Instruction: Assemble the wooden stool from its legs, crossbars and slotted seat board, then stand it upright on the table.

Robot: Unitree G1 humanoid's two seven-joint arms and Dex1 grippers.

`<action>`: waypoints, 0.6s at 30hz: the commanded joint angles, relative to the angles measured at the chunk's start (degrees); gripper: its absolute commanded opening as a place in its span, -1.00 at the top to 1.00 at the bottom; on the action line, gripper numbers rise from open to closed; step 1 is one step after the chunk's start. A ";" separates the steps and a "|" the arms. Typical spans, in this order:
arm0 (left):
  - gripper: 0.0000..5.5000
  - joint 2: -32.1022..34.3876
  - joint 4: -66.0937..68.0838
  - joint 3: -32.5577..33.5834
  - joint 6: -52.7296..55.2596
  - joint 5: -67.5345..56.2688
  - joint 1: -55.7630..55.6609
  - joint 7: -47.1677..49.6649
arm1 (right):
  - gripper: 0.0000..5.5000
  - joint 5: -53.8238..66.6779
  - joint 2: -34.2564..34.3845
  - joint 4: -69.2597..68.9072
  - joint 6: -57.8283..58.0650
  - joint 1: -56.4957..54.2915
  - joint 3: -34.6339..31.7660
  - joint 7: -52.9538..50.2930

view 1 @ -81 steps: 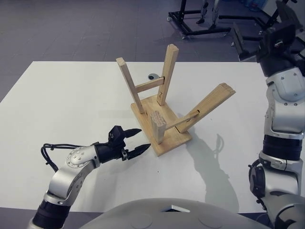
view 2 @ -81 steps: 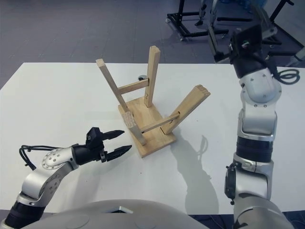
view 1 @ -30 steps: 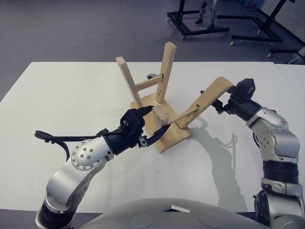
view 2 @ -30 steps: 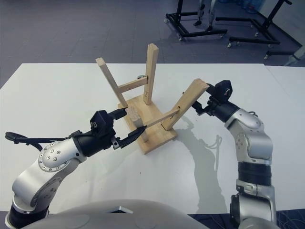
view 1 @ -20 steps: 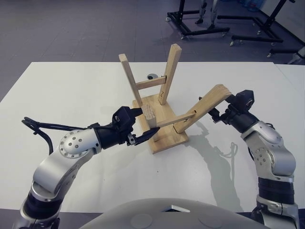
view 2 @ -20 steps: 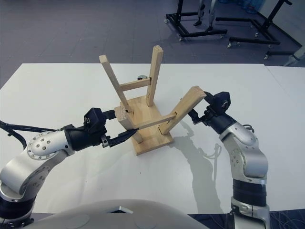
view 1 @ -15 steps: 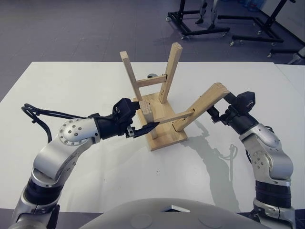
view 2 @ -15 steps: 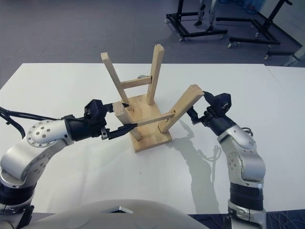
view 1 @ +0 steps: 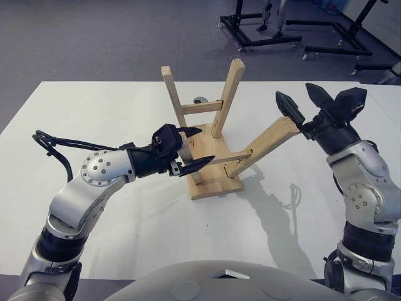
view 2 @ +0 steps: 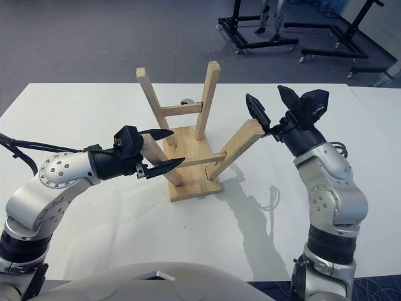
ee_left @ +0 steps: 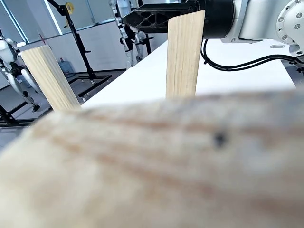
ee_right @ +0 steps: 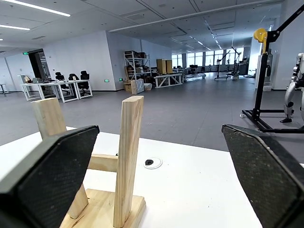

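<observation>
Resting inverted, stool [view 1: 213, 147] with leg [view 1: 263, 145] askew

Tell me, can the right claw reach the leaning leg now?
Probably yes. The right claw hangs open close by the upper end of the leaning leg, and nothing stands between them.

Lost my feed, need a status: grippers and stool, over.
Left gripper open astride near leg. Right gripper open beside leaning leg. Stool upside down on seat board.
</observation>
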 commanded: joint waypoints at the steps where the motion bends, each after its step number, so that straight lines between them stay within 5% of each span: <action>1: -0.27 -1.35 0.83 -2.58 -0.88 1.56 -1.60 0.71 | -0.74 0.85 0.52 -4.28 2.20 -1.50 3.00 -2.07; 8: -0.27 -1.28 -0.38 -2.45 -1.06 2.24 0.48 1.97 | -0.74 -3.17 4.62 -4.28 3.28 6.38 -1.83 -12.99; 18: -0.27 -0.91 -0.92 -2.03 -0.95 2.60 1.05 3.62 | -0.74 5.53 8.43 -15.04 5.90 5.97 2.66 -14.33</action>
